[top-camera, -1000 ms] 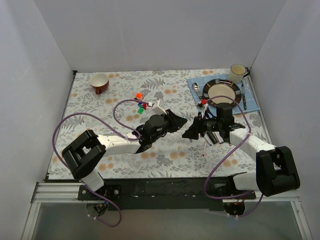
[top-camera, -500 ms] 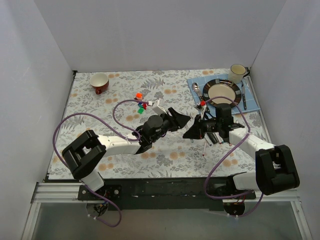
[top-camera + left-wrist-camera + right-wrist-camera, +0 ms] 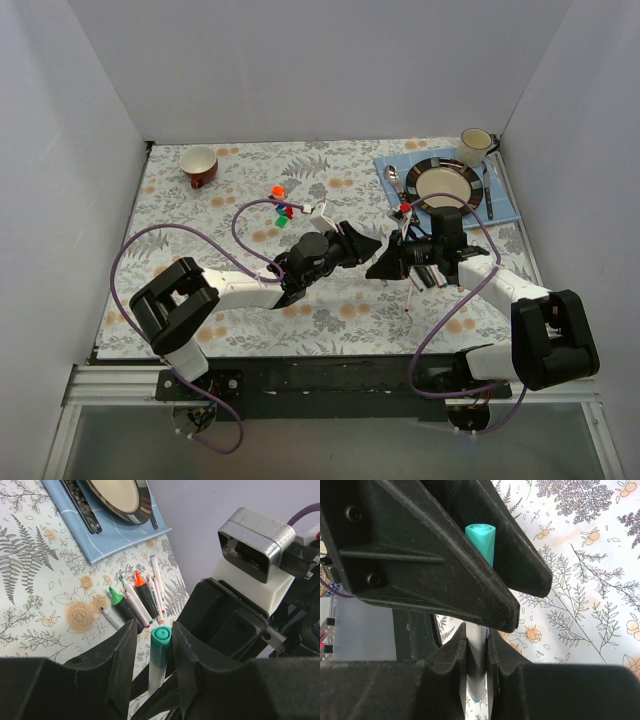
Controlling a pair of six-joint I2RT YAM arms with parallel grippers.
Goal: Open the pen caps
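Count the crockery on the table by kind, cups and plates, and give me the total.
Cups: 2 (red cup, cream mug)
Plates: 1 (plate)
Total: 3

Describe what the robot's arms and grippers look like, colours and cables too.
Both the left arm and right arm have white links and chunky black joint housings. A purple cable loops along each. The left gripper and right gripper have matte black, wedge-shaped fingers. A silver camera sits on a white wrist mount.
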